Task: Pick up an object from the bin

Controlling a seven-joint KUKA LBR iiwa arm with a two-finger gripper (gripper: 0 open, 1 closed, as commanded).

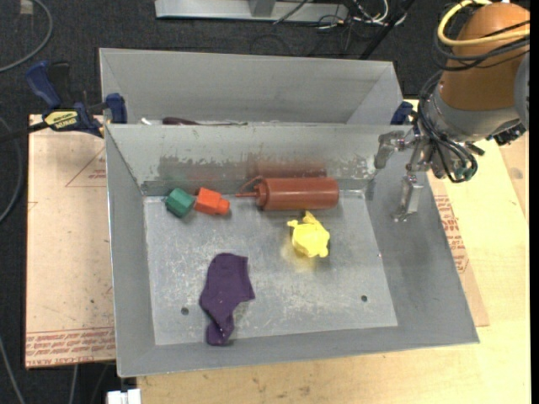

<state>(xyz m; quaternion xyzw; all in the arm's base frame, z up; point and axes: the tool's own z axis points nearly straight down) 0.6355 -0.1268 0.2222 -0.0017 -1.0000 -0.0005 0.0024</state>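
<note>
My gripper hangs over the bin's right sloping wall, near the back right corner, and touches no loose thing. Nearest to it, against the back wall, lies a reddish-brown cylinder on its side, to the gripper's left. A crumpled yellow thing sits just in front of the cylinder, on the bin floor. Both are well apart from the gripper.
An orange block and a green block lie side by side at the back left. A purple cloth lies near the front left. The arm, with its orange cover and cables, comes in from the upper right.
</note>
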